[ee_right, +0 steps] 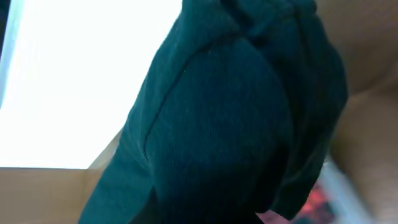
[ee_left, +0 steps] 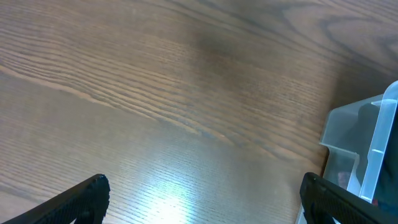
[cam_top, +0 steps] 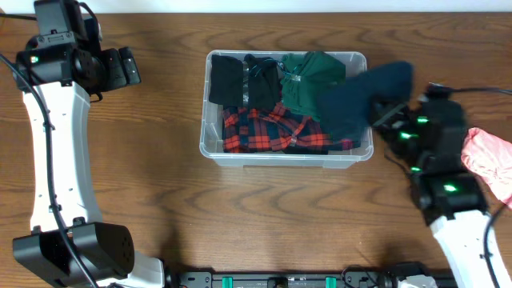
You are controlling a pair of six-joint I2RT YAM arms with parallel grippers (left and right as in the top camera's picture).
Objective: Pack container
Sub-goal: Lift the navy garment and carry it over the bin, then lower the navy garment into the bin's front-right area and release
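Note:
The clear plastic container stands mid-table and holds a black garment, a green one and a red plaid one. My right gripper is shut on a dark blue garment and holds it over the container's right end. That garment fills the right wrist view and hides the fingers. My left gripper is open and empty above bare table, left of the container. In the left wrist view its fingers are spread wide, with the container's corner at the right.
A pink garment lies at the table's right edge beside the right arm. The left arm's base stands at the front left. Bare wood lies left of and in front of the container.

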